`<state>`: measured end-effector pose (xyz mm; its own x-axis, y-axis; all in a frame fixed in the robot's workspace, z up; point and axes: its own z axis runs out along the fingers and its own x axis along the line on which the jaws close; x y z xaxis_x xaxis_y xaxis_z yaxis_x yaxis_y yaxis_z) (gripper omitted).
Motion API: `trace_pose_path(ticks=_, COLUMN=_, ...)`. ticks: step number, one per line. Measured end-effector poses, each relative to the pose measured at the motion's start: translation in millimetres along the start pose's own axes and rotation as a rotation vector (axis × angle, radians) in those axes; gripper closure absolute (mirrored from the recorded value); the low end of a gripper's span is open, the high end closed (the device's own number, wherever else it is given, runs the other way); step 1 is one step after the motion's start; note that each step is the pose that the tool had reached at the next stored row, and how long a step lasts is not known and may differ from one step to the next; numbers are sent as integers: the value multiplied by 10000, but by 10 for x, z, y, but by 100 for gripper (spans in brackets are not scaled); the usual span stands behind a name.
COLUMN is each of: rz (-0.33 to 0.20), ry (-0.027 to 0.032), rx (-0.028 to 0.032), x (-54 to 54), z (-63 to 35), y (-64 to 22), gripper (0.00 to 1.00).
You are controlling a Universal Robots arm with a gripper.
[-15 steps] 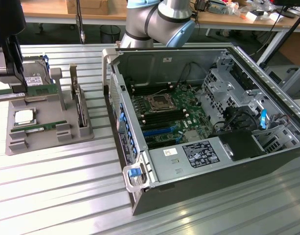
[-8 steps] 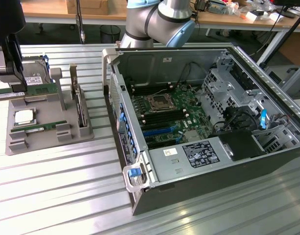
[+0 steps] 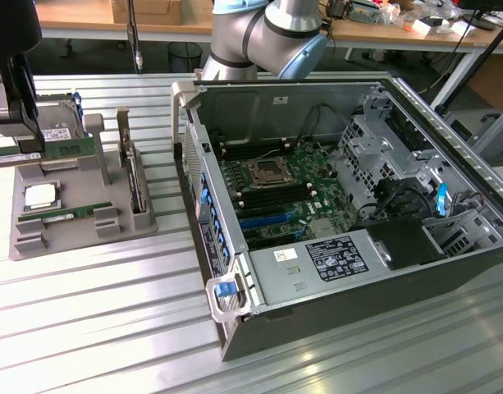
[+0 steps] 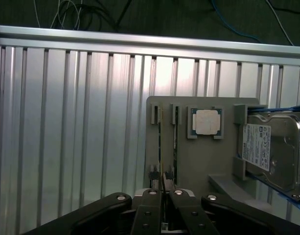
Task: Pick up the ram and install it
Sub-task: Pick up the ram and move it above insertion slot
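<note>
Early days: the ram (image 4: 160,142), a thin green board on edge, is held above the grey plastic holder (image 3: 79,238), at 9 o'clock from the open metal case (image 3: 358,320). The black claw (image 4: 163,191) hovers above the holder, fingers together, gripping the ram. Carrying and fitting remain.

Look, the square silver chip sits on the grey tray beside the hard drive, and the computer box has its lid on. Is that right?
Not quite. The computer box is open, with no lid on: the exterior view shows its green board inside. The square silver chip does sit on the grey tray beside the hard drive.
</note>
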<state>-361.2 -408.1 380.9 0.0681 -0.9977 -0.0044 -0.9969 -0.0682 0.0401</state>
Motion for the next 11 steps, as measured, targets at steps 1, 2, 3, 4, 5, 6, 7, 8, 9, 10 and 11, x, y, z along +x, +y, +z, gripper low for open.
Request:
trace_pose_path(ticks=1, rz=0, ry=0, rx=1, x=0, z=-4, y=0, gripper=88)
trace_pose_path(ticks=2, rz=0, ry=-1, rx=1, x=0, z=-7, y=0, gripper=88)
trace_pose_path(ticks=3, rz=0, ry=0, rx=1, x=0, z=-10, y=0, gripper=88)
trace_pose_path(ticks=4, rz=0, ry=0, rx=0, x=0, z=-15, y=1, gripper=88)
trace_pose_path(ticks=5, rz=0, ry=0, rx=1, x=0, z=-19, y=1, gripper=88)
trace_pose_path(ticks=6, rz=0, ry=0, rx=1, x=0, z=-23, y=1, gripper=88)
trace_pose_path(ticks=7, rz=0, ry=-1, rx=1, x=0, z=-25, y=1, gripper=88)
trace_pose_path(ticks=8, rz=0, ry=0, rx=1, x=0, z=-26, y=1, gripper=88)
trace_pose_path(ticks=9, rz=0, ry=-1, rx=1, x=0, z=-28, y=1, gripper=88)
trace_pose_path(ticks=10, rz=0, ry=0, rx=1, x=0, z=-31, y=1, gripper=88)
trace_pose_path(ticks=11, rz=0, ry=-1, rx=1, x=0, z=-33, y=1, gripper=88)
